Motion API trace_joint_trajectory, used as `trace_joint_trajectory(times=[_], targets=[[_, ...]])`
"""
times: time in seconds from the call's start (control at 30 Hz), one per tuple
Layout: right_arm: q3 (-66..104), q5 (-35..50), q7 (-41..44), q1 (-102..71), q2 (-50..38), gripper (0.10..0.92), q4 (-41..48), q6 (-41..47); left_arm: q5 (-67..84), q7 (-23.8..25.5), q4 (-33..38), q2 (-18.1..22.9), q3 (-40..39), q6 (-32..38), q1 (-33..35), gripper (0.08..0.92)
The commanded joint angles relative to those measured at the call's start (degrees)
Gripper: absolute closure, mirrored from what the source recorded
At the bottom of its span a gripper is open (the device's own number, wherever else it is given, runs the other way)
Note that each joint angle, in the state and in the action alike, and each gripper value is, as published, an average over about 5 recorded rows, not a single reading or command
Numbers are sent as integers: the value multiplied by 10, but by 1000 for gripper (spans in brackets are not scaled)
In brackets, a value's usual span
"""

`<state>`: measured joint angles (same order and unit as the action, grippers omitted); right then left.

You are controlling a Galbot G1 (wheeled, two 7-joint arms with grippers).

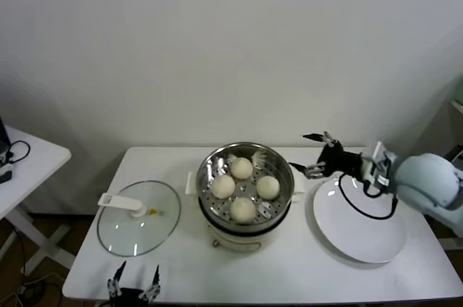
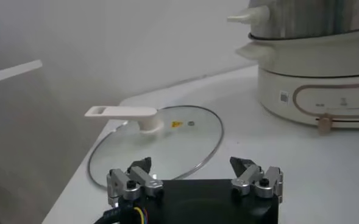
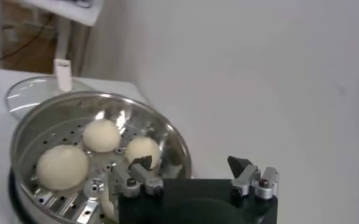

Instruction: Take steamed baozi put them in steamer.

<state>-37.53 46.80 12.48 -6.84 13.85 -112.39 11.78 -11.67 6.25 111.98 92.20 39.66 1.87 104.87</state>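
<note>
The steamer (image 1: 283,168) stands mid-table, a shiny perforated basket on a cream pot base. Several cream-white baozi lie in it, among them ones at the back (image 1: 241,168), the left (image 1: 223,186) and the right (image 1: 268,187). My right gripper (image 1: 312,153) hovers open and empty just right of the steamer's rim, over the far edge of the plate. In the right wrist view the gripper (image 3: 191,164) has its fingers spread, with baozi (image 3: 102,135) in the steamer (image 3: 170,137) beyond them. My left gripper (image 1: 134,282) is parked open at the table's front edge.
A flat white plate (image 1: 358,224) lies bare to the right of the steamer. The glass lid (image 1: 137,220) with a white handle rests left of it, also seen ahead of the left gripper (image 2: 191,165) as the lid (image 2: 185,137). A side table (image 1: 29,158) stands far left.
</note>
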Motion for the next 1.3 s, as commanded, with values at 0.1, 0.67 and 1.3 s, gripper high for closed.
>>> trace_joint_trajectory(times=[0.1,0.67,1.3], targets=[[727,-120,-88,-849,156,203,-51,-112,0,-1,-3,1,3,1,-1,177],[747,-169,-7,-1021,480,203,2,-400,5,-3,-15,2,2,3,-9,177],[725,-128,-32,-1024,556,203,65,-468,14,-4,-14,4,-5,6,-14,177]])
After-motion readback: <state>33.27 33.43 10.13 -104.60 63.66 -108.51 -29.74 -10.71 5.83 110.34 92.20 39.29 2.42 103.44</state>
